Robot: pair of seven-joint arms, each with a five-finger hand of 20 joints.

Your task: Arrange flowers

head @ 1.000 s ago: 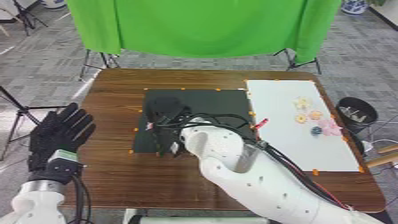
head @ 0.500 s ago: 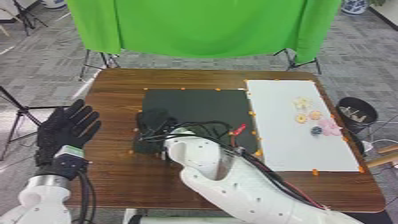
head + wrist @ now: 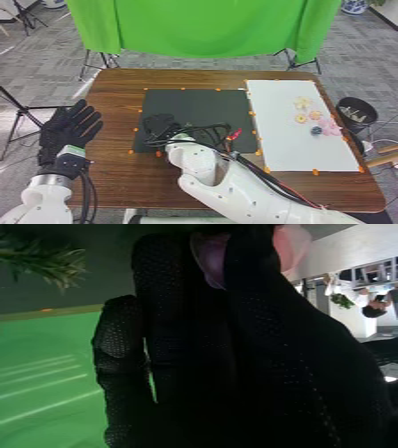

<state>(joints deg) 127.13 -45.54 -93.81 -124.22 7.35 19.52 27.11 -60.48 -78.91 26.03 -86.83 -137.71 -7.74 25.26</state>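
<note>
1. We see the left hand (image 3: 67, 131) at the left side of the brown table (image 3: 115, 180), its fingers straight and spread, palm empty.
2. We find the right hand (image 3: 164, 126) over the near-left part of the dark board (image 3: 200, 105); in the right wrist view, the fingers of our right hand (image 3: 213, 349) hold a pink petal-like piece (image 3: 211, 259) near their tips; we cannot tell its full shape.
3. In that view we also see a green sprig (image 3: 49, 264) against the dark surface, apart from the glove.
4. On the white board (image 3: 284, 150), just right of the dark one, we have the pale yellow flower (image 3: 303, 102) farthest from us; two small yellow-orange flowers (image 3: 315, 115) sit nearer, side by side; a blue-grey flower (image 3: 316, 130) lies beside the large pink flower (image 3: 330, 126).
</note>
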